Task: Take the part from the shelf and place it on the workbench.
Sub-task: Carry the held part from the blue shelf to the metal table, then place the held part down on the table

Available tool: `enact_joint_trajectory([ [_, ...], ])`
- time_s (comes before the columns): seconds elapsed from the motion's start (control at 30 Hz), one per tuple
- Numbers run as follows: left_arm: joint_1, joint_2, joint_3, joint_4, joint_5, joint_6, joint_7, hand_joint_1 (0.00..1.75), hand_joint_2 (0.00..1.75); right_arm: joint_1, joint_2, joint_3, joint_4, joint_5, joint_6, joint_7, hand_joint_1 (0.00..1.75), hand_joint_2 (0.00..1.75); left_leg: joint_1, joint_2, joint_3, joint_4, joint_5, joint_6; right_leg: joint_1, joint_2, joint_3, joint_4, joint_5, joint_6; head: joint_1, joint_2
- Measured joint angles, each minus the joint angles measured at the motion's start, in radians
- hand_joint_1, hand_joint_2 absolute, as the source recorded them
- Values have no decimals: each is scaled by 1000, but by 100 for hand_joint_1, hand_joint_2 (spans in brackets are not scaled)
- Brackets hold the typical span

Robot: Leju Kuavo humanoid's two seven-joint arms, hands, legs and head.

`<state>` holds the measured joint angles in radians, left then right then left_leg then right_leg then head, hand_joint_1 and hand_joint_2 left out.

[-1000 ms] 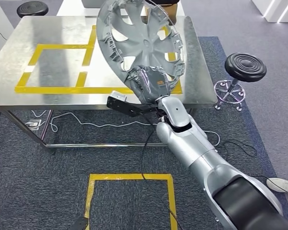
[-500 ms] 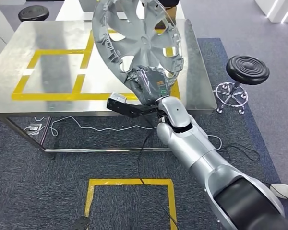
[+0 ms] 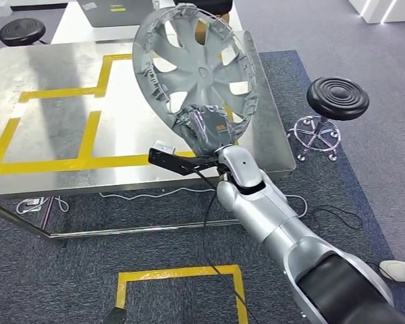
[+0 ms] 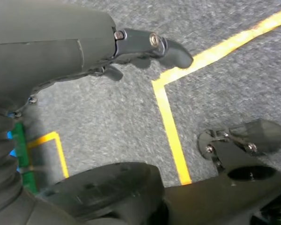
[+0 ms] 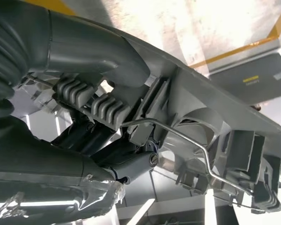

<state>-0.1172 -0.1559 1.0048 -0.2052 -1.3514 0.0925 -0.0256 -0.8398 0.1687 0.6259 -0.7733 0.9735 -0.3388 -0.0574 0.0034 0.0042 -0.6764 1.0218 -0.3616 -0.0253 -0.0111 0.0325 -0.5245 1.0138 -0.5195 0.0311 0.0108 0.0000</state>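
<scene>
The part is a grey wheel cover (image 3: 198, 64), spoked, with clips around its rim. My right hand (image 3: 208, 128) grips its near rim and holds it tilted above the right part of the steel workbench (image 3: 52, 135). Up close in the right wrist view, the cover's ribbed inner rim (image 5: 188, 117) and its wire ring lie against my right hand (image 5: 79, 140). My left hand (image 4: 146, 47) hangs over grey carpet with its fingers apart and nothing in it.
Yellow tape boxes (image 3: 88, 128) mark the workbench top. A black round stool (image 3: 338, 98) stands right of the bench. Cables (image 3: 139, 196) trail on the carpet under it, and a yellow tape square (image 3: 180, 273) marks the floor nearby. A white shoe (image 3: 401, 270) sits at the far right.
The whole picture has shifted, so the camera has moved toward the bench. The wheel cover stays gripped in my right hand and now sits a little lower over the benchtop.
</scene>
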Motion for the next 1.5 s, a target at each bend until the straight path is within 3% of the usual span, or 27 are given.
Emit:
enact_joint_trajectory([
  [0.07, -1, 0, 0, 0, 0, 3, 0, 0, 175, -4, 0, 0, -1, 0, -2, -1, 175, 175, 3, 2, 34, -39, -32, 9, 2, -4, 9, 1, 4, 13, 2, 0],
  [0.1, 1, 1, 0, 0, 0, 4, -1, 0, 175, -3, 0, 0, -1, -1, -3, -1, 175, 175, 5, 1, 52, -52, -39, 13, 4, -7, 1, 25, 10, 13, 3, 0],
  [0.17, 7, 0, 2, -1, 1, 5, -2, 0, 175, 9, -4, 2, 3, -1, -3, -2, 175, 175, 6, -3, 95, -77, -47, 20, 11, -13, -48, 125, 2, 0, 6, 0],
  [0.23, 14, 0, 3, 0, 1, 2, -2, 0, 175, 28, -13, 4, 11, 2, -4, -6, 175, 175, 4, -7, 138, -99, -62, 24, 20, -12, -119, 230, -48, -10, 8, 0],
  [0.3, 18, 0, 3, 0, 0, 0, -3, 0, 175, 36, -19, 6, 16, 4, -4, -9, 175, 175, 5, -11, 172, -108, -83, 24, 23, -11, -174, 250, -91, -4, 9, 0],
  [0.33, 19, 0, 3, 0, -1, 0, -4, 0, 175, 36, -19, 6, 18, 4, -4, -9, 175, 175, 7, -14, 187, -110, -95, 22, 21, -12, -187, 219, -80, 2, 9, 0],
  [0.37, 19, 0, 3, 0, -3, 0, -7, 0, 175, 36, -19, 6, 19, 4, -4, -9, 175, 175, 9, -16, 204, -110, -108, 19, 16, -15, -191, 165, -34, 11, 9, 0],
  [0.43, 20, 1, 2, 0, -7, 0, -15, 0, 175, 35, -21, 7, 21, 5, -5, -9, 175, 175, 10, -18, 233, -107, -137, 8, 4, -26, -190, 38, 117, 26, 9, 0],
  [0.47, 19, 3, 2, 0, -9, 0, -19, 0, 175, 33, -22, 8, 23, 6, -7, -10, 175, 175, 10, -18, 243, -105, -149, 2, 0, -29, -186, -2, 174, 24, 8, 0],
  [0.5, 18, 4, 2, 0, -10, 0, -21, 0, 175, 29, -24, 9, 24, 7, -8, -10, 175, 175, 10, -18, 250, -103, -159, -5, 0, -29, -184, -21, 204, 17, 7, 0],
  [0.6, 8, 5, 1, 0, -11, -1, -26, 0, 175, 3, -22, 9, 21, 8, -10, -11, 175, 175, 15, -16, 246, -70, -166, -21, 6, -18, -170, -19, 192, -15, 4, 0],
  [0.67, -2, 4, 0, 0, -13, -4, -32, 0, 175, -14, -17, 9, 16, 7, -10, -11, 175, 175, 16, -14, 196, 18, -195, -28, 4, -15, -161, -22, 183, -29, 1, 0],
  [0.77, -6, 3, 0, 0, -13, -10, -43, 0, 175, -21, -15, 9, 14, 11, -11, -13, 44, 175, 16, -14, 71, 201, -277, -35, 4, -14, -156, -22, 177, -36, -2, 0],
  [0.8, -4, 3, 0, 0, -13, -11, -45, 0, 175, -21, -15, 9, 14, 12, -11, -14, 0, 175, 16, -14, 45, 225, -276, -36, 5, -12, -155, -22, 176, -36, -2, 0],
  [0.83, -3, 4, 0, 0, -14, -12, -45, 0, 175, -21, -15, 9, 14, 13, -10, -15, 0, 175, 16, -14, 35, 215, -251, -35, 4, -10, -153, -22, 175, -34, -2, 0],
  [0.87, -2, 4, 0, 0, -14, -12, -45, 0, 175, -22, -15, 10, 14, 13, -10, -15, 0, 175, 16, -14, 43, 171, -206, -33, 4, -8, -149, -22, 174, -32, -2, 0],
  [0.93, -3, 5, 0, 0, -16, -4, -45, 0, 87, -25, -15, 10, 14, 14, -10, -15, 0, 175, 16, -13, 79, 42, -115, -27, 4, -5, -146, -19, 173, -24, -3, 0],
  [1.0, -5, 5, 0, 0, -20, 8, -45, 0, 0, -28, -16, 10, 12, 14, -11, -15, 0, 175, 16, -13, 99, -35, -86, -19, 7, -2, -149, -17, 173, -11, -4, 0],
  [1.03, -4, 4, -1, 0, -20, 12, -45, 0, 0, -30, -16, 10, 10, 15, -11, -15, 0, 175, 16, -14, 101, -47, -88, -16, 9, -2, -151, -16, 171, -7, -4, 0],
  [1.07, -4, 4, -1, 0, -20, 14, -44, 0, 0, -32, -16, 10, 8, 15, -11, -15, 0, 175, 15, -15, 101, -46, -84, -14, 10, -3, -151, -17, 169, -11, -3, 0],
  [1.17, -5, 4, -1, 0, -21, 15, -29, 0, 0, -39, -15, 10, 2, 14, -10, -16, 0, 175, 14, -20, 103, -47, -75, -11, 10, -6, -145, -20, 171, -38, -1, 0],
  [1.2, -5, 3, -1, 0, -21, 16, -24, 0, 0, -41, -15, 10, -1, 14, -10, -16, 0, 175, 13, -21, 103, -47, -74, -8, 10, -6, -143, -23, 175, -36, -1, 0],
  [1.33, -5, 2, -1, 0, -22, 16, -16, 0, 0, -46, -12, 12, -10, 14, -10, -19, 0, 175, 12, -22, 103, -46, -75, -1, 9, -8, -135, -38, 184, -2, -1, 0],
  [1.4, -5, 2, -1, 0, -23, 16, -16, 0, 0, -46, -10, 14, -11, 14, -10, -21, 0, 175, 12, -22, 103, -46, -76, 1, 8, -8, -134, -40, 184, 6, -1, 0],
  [1.5, -4, 2, -1, 0, -23, 16, -16, 0, 0, -46, -10, 15, -11, 13, -10, -24, 0, 44, 12, -22, 103, -46, -76, 1, 8, -8, -135, -40, 184, 11, -2, 0],
])
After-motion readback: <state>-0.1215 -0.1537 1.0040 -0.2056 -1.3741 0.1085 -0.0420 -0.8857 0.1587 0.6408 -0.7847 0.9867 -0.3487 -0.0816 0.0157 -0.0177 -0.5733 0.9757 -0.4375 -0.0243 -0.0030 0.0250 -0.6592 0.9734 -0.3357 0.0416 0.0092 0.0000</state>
